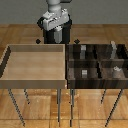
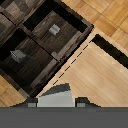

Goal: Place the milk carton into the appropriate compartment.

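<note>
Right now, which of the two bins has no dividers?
The light wooden bin, at the exterior view's left; the dark bin is split into compartments.

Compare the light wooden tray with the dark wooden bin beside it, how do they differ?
The light tray is pale wood; the dark bin is nearly black, streaked wood. The light tray is one open space with nothing in it; the dark bin is split into compartments holding small grey items, such as one in its front compartment. Both are shallow, walled boxes at about the same height on thin legs, side by side.
</note>
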### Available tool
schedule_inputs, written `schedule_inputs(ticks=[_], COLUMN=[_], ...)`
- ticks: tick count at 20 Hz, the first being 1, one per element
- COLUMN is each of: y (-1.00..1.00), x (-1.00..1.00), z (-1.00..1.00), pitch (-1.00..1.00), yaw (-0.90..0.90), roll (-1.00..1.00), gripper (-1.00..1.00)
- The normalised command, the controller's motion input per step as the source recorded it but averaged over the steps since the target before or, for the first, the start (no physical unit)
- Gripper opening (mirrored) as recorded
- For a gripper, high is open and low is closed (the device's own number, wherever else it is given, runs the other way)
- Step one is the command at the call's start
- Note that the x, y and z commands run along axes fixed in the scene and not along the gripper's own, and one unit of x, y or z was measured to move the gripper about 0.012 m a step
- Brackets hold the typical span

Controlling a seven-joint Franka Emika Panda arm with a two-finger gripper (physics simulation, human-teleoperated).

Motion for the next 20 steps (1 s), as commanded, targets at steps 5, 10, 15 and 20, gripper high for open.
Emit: schedule_inputs(ticks=[5,10,15,20], y=[1.0,1.0,0.2,0.0], x=[0.0,0.0,-0.4,0.0], z=[0.0,0.0,-0.2,-0.8], pitch=[0.0,0.0,0.0,0.0], yaw=[0.0,0.0,0.0,0.0], roll=[0.0,0.0,0.0,0.0], gripper=[-1.0,-1.0,-1.0,-1.0])
